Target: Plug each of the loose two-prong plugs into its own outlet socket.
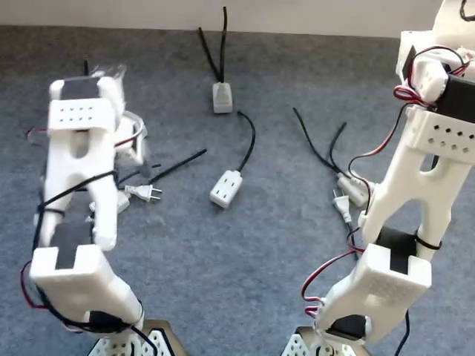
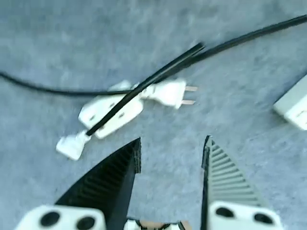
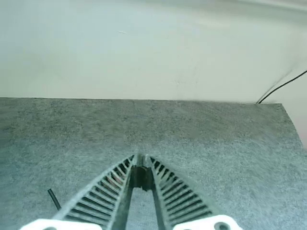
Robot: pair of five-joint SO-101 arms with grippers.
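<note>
Left wrist view gives me the close detail the others lack. The left end effector (image 2: 172, 140) hangs with its fingers apart, one of them black and ribbed (image 2: 115, 177) and the other pale grey, over bare covering just short of the near plug (image 2: 168, 92). That white two-prong plug lies flat, its metal prongs pointing toward the middle outlet socket (image 2: 293, 108), well apart from it. A black cable (image 2: 230, 44) crosses over the plug's back end and over a second white moulded body (image 2: 109, 114) lying against it.

High view gives me the layout. The near plug (image 1: 146, 193) lies beside the left arm (image 1: 78, 148). The middle outlet socket (image 1: 226, 188) lies mid-desk on its black lead, and a far socket (image 1: 222, 97) sits farther back. A second plug (image 1: 341, 202) lies near the right arm (image 1: 415, 170), just beside another white socket (image 1: 355, 189).

Right wrist view shows the right end effector (image 3: 141, 160) with its ribbed fingers pressed together on nothing, aimed across the desk (image 3: 216, 129) at a plain white wall (image 3: 144, 48). A thin dark wire (image 3: 280, 87) runs down that wall.

The desk covering is grey, matte and fibrous like felt. Both arms are white plastic with red and black wiring.
</note>
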